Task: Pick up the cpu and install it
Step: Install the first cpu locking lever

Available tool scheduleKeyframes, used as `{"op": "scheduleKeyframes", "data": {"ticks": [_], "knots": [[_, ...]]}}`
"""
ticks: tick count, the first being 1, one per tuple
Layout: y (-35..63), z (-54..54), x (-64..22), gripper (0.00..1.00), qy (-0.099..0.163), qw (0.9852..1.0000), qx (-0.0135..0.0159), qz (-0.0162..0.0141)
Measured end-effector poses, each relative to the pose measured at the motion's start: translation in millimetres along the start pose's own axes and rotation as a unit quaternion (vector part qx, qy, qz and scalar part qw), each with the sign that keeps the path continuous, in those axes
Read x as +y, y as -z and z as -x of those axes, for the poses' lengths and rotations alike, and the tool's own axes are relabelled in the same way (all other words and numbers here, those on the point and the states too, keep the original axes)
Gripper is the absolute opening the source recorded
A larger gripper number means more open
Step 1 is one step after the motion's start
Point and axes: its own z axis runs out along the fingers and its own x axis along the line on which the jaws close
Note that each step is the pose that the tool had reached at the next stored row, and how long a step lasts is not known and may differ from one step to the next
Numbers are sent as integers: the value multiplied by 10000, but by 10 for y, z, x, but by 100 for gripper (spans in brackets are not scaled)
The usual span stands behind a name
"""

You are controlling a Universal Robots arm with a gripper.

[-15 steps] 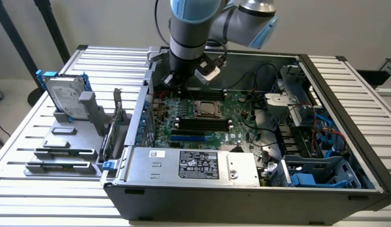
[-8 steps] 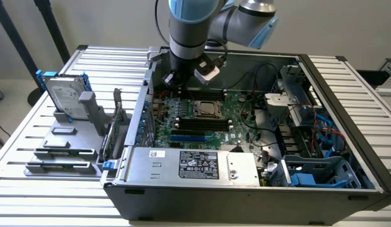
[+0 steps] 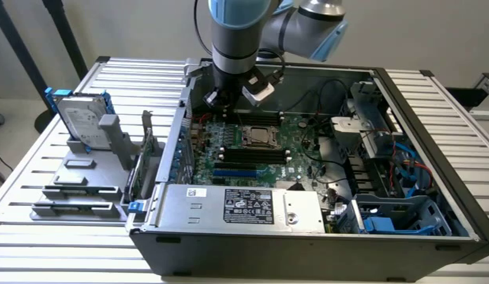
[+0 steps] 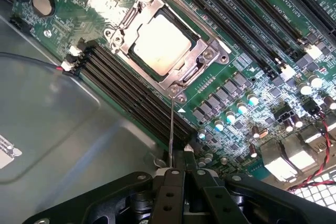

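Fingertips of the black two-finger gripper are clenched together, gripping nothing we can make out; a thin steel socket lever ends right beside them. Further off, the cpu, a small square chip with a silvery metal top, lies seated inside the grey metal socket frame. We judge the lever could slip off the shut fingers and spring back, striking blue-topped capacitors.
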Motion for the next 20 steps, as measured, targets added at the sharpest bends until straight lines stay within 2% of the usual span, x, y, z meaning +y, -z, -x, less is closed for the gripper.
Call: {"op": "scheduleKeyframes", "data": {"ticks": [8, 13, 16, 20], "knots": [[4, -28, 18, 11, -125, 9999, 58, 42], [12, -51, 32, 11, -165, 9997, 123, 87], [14, -80, 56, 11, -174, 9997, 157, 88], [17, -154, 118, 11, -180, 9996, 180, 73]]}}
